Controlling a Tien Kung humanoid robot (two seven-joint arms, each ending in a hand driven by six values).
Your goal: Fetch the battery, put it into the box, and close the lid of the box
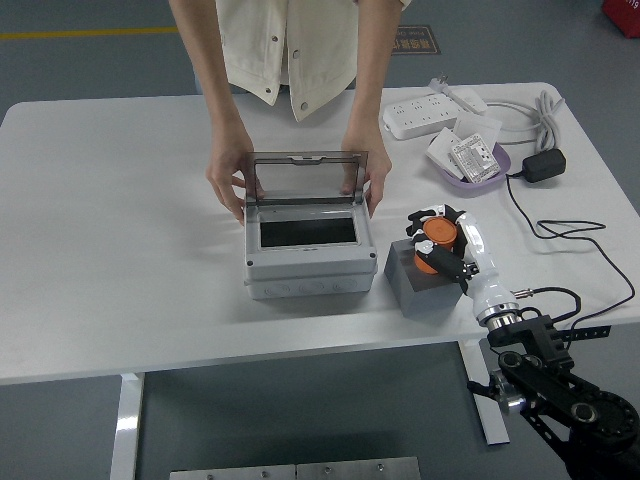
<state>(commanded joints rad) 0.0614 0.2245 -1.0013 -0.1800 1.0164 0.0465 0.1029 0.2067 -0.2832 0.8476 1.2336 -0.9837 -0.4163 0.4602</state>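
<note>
Right hand (pixel 447 243) fingers grip the orange battery (pixel 437 240); person's hands (pixel 228 180) steady the open box (pixel 308 252)

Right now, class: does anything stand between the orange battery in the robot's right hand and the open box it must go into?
Nothing visible blocks it. The right hand grips the battery over the gray block, just right of the box. A person's hands hold the lid upright at the back, leaving the opening clear.
</note>
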